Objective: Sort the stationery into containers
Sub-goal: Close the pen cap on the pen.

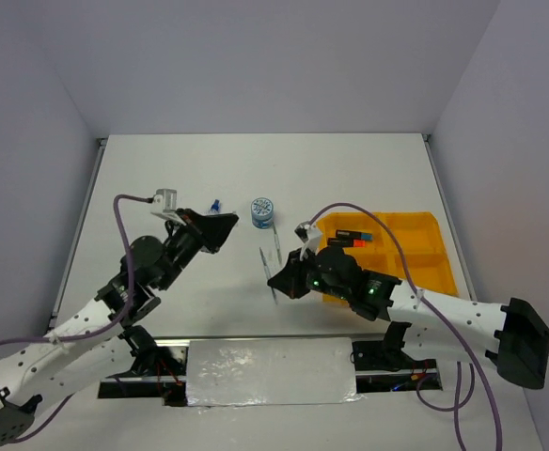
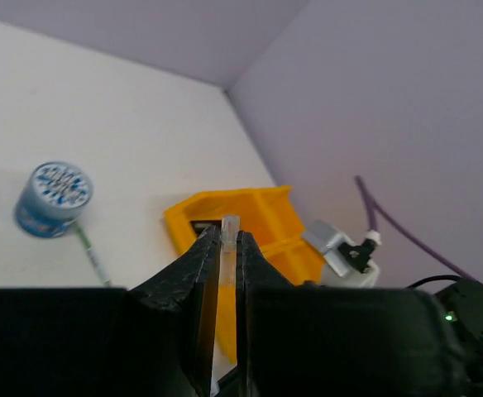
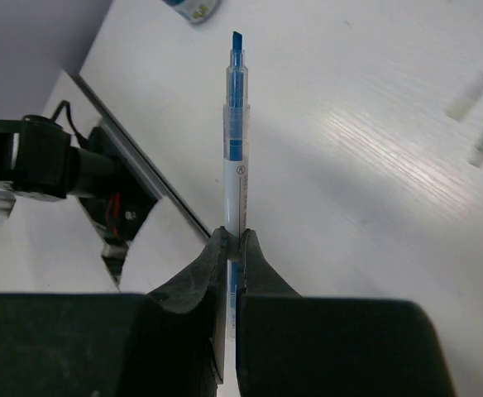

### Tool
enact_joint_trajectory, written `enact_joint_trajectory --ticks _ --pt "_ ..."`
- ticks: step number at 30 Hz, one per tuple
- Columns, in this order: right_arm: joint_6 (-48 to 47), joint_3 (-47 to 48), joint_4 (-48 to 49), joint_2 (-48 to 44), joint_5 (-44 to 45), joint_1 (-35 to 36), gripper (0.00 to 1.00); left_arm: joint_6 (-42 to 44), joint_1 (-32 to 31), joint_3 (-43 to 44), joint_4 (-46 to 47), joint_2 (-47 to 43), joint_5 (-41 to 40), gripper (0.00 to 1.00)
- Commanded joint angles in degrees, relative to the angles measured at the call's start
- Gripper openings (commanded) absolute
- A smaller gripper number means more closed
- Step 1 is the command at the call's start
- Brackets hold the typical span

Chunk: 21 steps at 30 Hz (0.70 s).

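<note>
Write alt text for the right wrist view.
The right gripper is shut on a clear blue-tipped pen pointing away over the white table. A blue-white bottle peeks in at the top edge.

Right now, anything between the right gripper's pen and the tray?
A green pen on the table. The right gripper is shut on the pen; only its own wrist overlaps the near-left corner of the tray.

Nothing legible here. The clear pen [image 3: 238,157] carries a small circled mark and a line of tiny print along its barrel, too fine to read. The round pot [image 2: 54,197] shows a blue-white pattern on its lid, blurred, with no letters to make out.
</note>
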Motion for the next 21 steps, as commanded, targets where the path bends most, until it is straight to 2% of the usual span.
enact_joint_trajectory --ticks 1,3,9,21 --pt "2.93 4.42 12.54 2.22 12.07 7.70 0.00 3.37 -0.20 -4.67 15.57 -3.57 9.09 0.00" --pt "3.45 7.05 11.99 3.89 19.09 10.36 0.00 2.59 -0.20 -6.42 19.26 -6.29 10.60 0.00" --pt "4.16 9.00 13.57 4.43 26.51 15.82 0.00 2.31 -0.20 -8.37 21.74 -10.25 11.67 0.00" --pt "0.47 12.69 12.95 6.89 24.06 18.54 0.00 3.72 -0.20 -8.02 21.21 -9.56 11.31 0.00"
